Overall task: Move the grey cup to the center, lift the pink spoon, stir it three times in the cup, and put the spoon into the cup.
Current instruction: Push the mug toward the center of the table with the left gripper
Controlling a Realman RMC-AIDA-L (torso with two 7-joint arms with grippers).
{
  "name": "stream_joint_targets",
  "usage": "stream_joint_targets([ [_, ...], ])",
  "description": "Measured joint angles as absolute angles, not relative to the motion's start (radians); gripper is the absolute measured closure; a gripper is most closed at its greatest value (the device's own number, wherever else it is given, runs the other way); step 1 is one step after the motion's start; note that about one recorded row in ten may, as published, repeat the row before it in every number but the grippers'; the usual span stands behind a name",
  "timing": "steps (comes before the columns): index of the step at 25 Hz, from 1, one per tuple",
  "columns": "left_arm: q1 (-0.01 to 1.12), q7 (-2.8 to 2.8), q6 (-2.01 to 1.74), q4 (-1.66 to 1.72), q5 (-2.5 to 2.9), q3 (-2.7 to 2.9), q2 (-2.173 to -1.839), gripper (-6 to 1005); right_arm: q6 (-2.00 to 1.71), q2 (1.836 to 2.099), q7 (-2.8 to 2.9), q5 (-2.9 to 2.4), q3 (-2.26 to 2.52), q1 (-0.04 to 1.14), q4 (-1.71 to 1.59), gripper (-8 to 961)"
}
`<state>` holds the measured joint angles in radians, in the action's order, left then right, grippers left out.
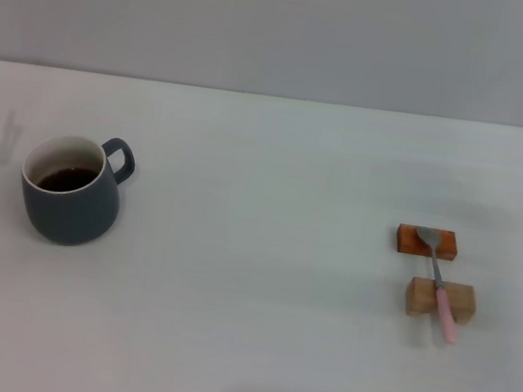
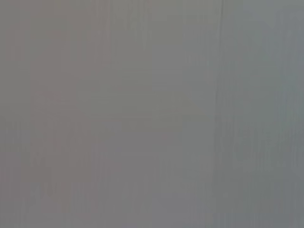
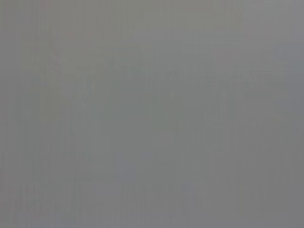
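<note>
The grey cup (image 1: 69, 190) is standing upright on the left side of the white tabletop (image 1: 247, 301), a squat blue-grey mug, white inside and holding dark brown liquid, its loop handle pointing toward the far right. The pink spoon (image 1: 438, 281) is lying well apart on the right, its silver bowl resting on an orange block (image 1: 405, 239), its pale pink handle crossing a wooden block (image 1: 419, 296).
</note>
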<state>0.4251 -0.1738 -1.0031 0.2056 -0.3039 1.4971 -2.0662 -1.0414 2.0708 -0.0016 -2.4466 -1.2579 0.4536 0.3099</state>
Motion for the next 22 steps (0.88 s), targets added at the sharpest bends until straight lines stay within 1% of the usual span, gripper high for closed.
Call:
stream_joint_targets([
  [3, 0.427, -0.171, -1.003, 0.205, -0.304, 1.497, -2.066, 258, -1.041, 2.071, -0.002, -2.447, -1.258, 0.455, 0.31, 334],
  [6, 0.427, -0.17, -1.003, 0.202, -0.304, 1.492, -2.066, 283, -1.041, 2.071, -0.002, -2.447, -1.258, 0.456, 0.31, 335],
  [12, 0.428, -0.169, -1.003, 0.195, -0.305, 1.478, -2.068, 500, -1.041, 2.071, -0.001, -2.447, -1.258, 0.457, 0.31, 337],
  [17, 0.424, -0.169, -1.002, 0.19, -0.297, 1.507, -2.069, 708, -1.042, 2.072, -0.001, -2.447, -1.258, 0.457, 0.311, 338],
  [22, 0.415, -0.169, -0.998, 0.172, -0.296, 1.583, -2.069, 818, -1.042, 2.072, -0.001, -2.447, -1.258, 0.456, 0.314, 339],
])
